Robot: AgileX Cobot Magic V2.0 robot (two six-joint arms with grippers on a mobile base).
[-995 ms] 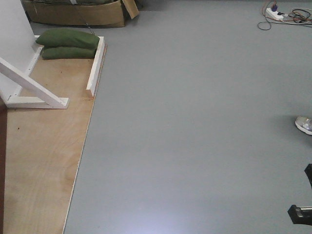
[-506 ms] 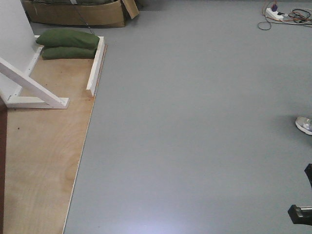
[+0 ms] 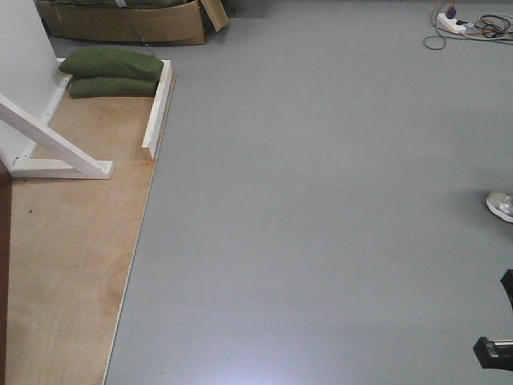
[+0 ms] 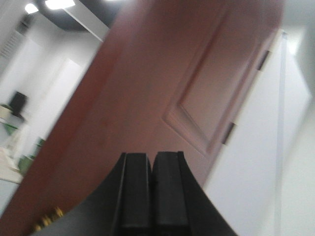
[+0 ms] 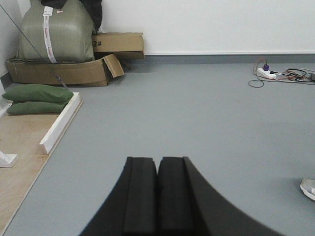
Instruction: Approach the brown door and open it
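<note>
Starting at our left pincer point(image 4: 150, 196): its pads are pressed together with nothing between them. Dead ahead and close, the brown door point(image 4: 147, 88) fills the view, its long axis slanting across the picture, which we put down to wrist tilt. Its recessed panel point(image 4: 211, 108) sits up and right of the tips, with dark hinges point(image 4: 228, 133) beyond along the far edge. No handle shows, and the yellowish specks low and left of the tips are too blurred to name. Our right pincer point(image 5: 157, 196) is likewise closed on nothing, and ahead of it lies only grey floor point(image 5: 197, 113), with green bags point(image 5: 37, 93) far off to its left. We judge the left arm nearer, and the handle should lie away from the hinges.
</note>
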